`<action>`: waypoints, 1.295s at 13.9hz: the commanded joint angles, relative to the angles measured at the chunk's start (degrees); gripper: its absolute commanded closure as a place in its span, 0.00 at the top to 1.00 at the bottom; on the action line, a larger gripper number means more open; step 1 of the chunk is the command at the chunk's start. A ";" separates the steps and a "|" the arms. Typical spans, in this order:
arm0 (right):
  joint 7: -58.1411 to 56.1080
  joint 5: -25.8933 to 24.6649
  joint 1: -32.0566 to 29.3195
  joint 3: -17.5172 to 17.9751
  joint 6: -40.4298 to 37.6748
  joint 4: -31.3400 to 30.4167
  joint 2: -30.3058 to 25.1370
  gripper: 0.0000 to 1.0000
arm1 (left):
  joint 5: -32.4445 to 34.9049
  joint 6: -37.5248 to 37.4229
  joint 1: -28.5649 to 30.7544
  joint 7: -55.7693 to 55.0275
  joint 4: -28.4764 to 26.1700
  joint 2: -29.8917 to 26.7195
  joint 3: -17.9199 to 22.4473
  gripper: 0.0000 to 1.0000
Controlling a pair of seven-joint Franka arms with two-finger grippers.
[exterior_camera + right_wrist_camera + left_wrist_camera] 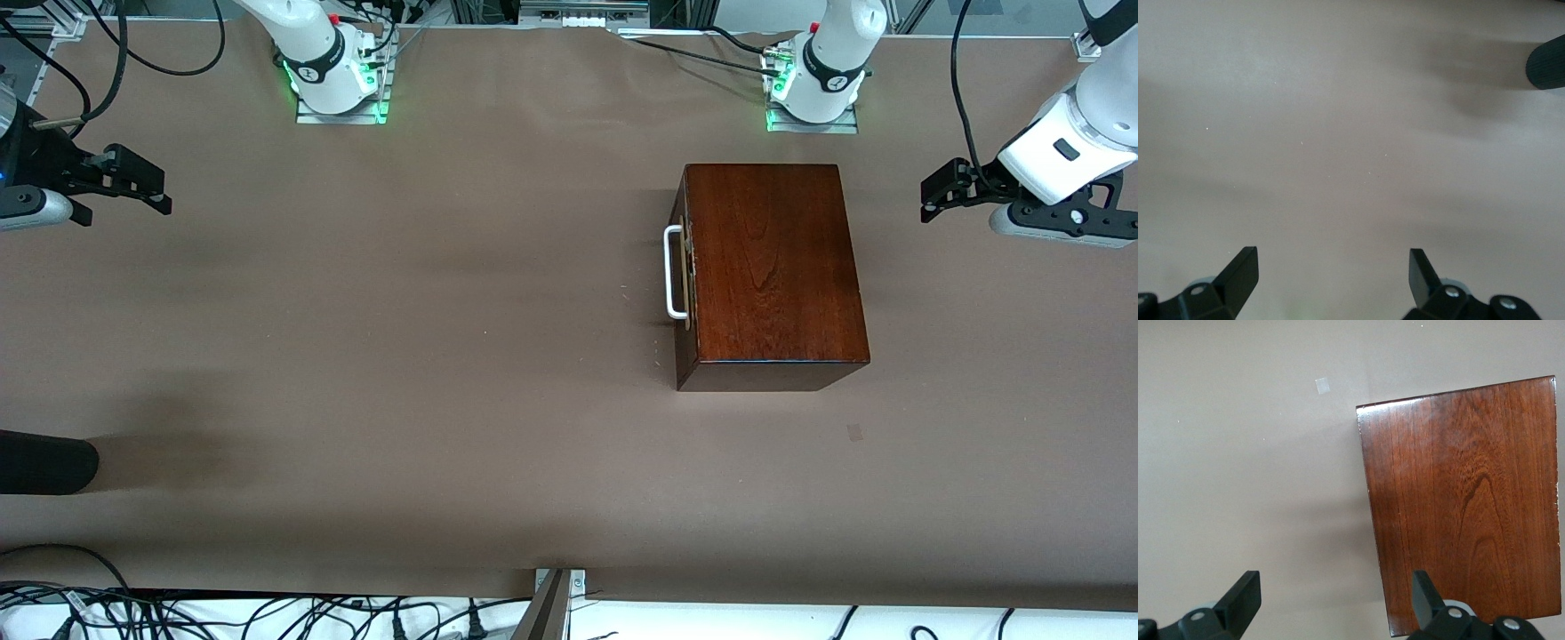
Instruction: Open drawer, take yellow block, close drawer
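Front view: high across the table [356, 400], facing both arm bases along the top edge, taking in the whole brown surface, farthest off of the three. Left wrist view: mounted on the left arm, looking steeply down past the spread fingers [1245, 597] of the left gripper [1337, 600], much closer in, filled by table and the glossy top of the mahogany box [1465, 500]. Shares that box [773, 267] with the front view. Right wrist view: same downward aim past the right gripper [1333, 277], close over bare table toward the right arm's end, sharing tabletop and the dark cylinder with the front view.
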 commanded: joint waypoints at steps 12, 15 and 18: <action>0.52 -0.12 -0.31 0.13 -0.34 1.00 0.29 1.00 | 1.18 -1.40 -0.24 -0.53 2.21 0.93 -0.14 1.00; 0.52 -0.12 -0.31 0.13 -0.42 1.00 0.29 1.00 | 1.27 -2.19 -0.24 -0.53 2.22 0.93 -0.14 1.00; 0.52 -0.12 -0.31 0.13 -0.42 1.00 0.29 1.00 | 1.27 -3.95 -0.24 -0.53 3.18 1.11 -0.23 1.00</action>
